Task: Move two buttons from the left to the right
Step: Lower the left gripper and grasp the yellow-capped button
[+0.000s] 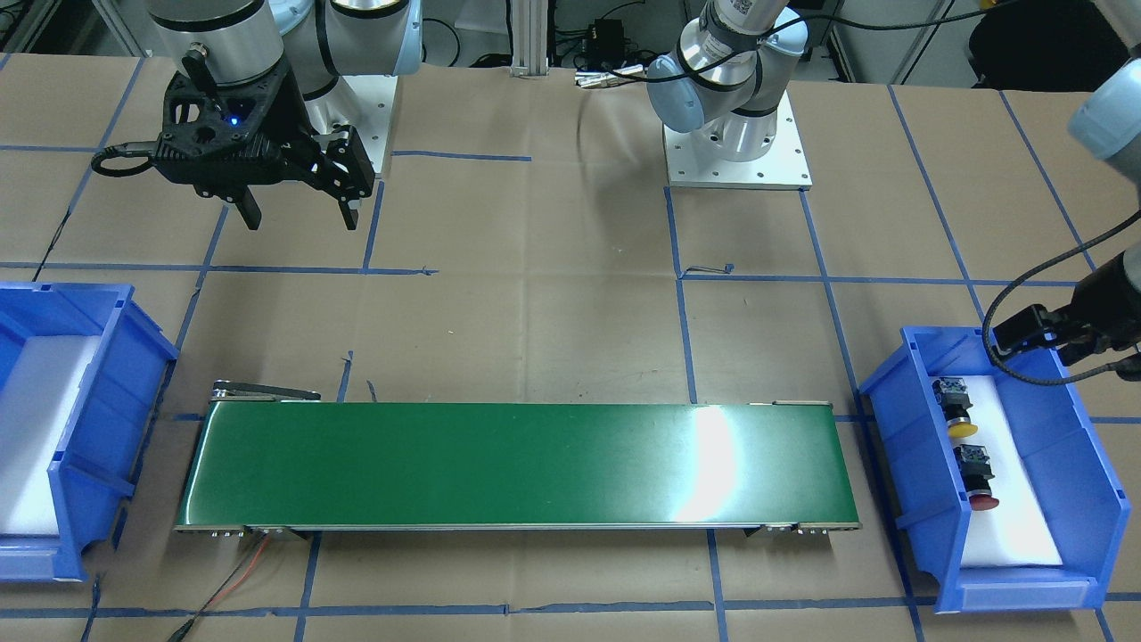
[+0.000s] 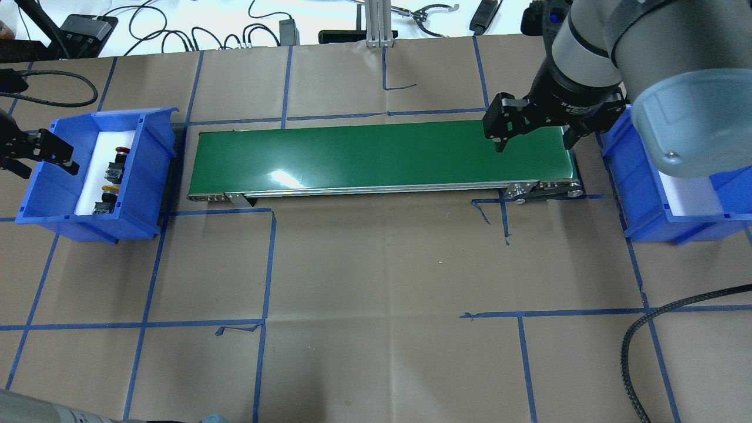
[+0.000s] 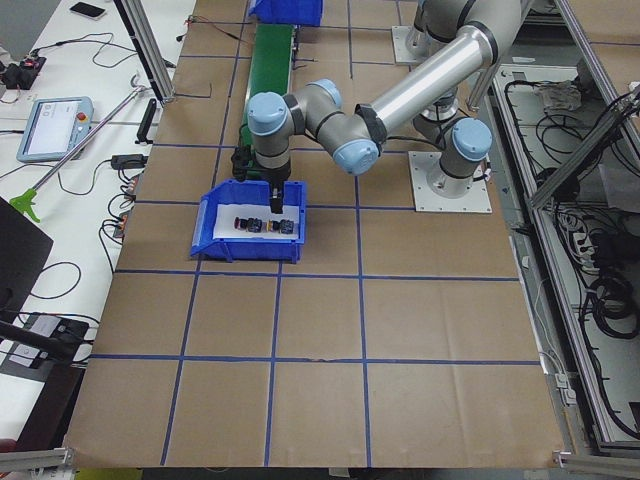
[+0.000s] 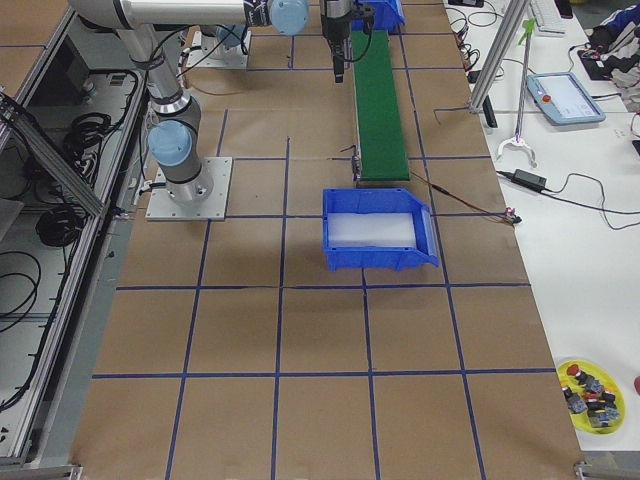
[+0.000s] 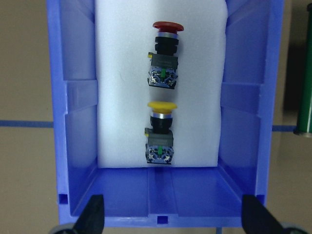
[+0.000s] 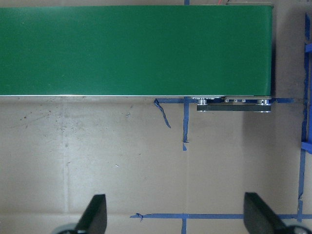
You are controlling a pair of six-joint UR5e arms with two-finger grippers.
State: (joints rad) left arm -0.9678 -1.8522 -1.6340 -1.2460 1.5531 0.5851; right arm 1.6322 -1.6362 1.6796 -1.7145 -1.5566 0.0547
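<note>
Pickup has not begun: the red button [image 5: 165, 61] and yellow button [image 5: 160, 141] lie in the blue bin [image 5: 78, 97] at the counter's left edge, with the left hand [image 5: 173, 200] hovering spread above. Next it should lower and pinch one.

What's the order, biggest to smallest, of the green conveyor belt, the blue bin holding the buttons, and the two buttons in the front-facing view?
1. Green conveyor belt
2. Blue bin
3. Yellow button and red button: they look about alike, so they are not ranked.
</note>
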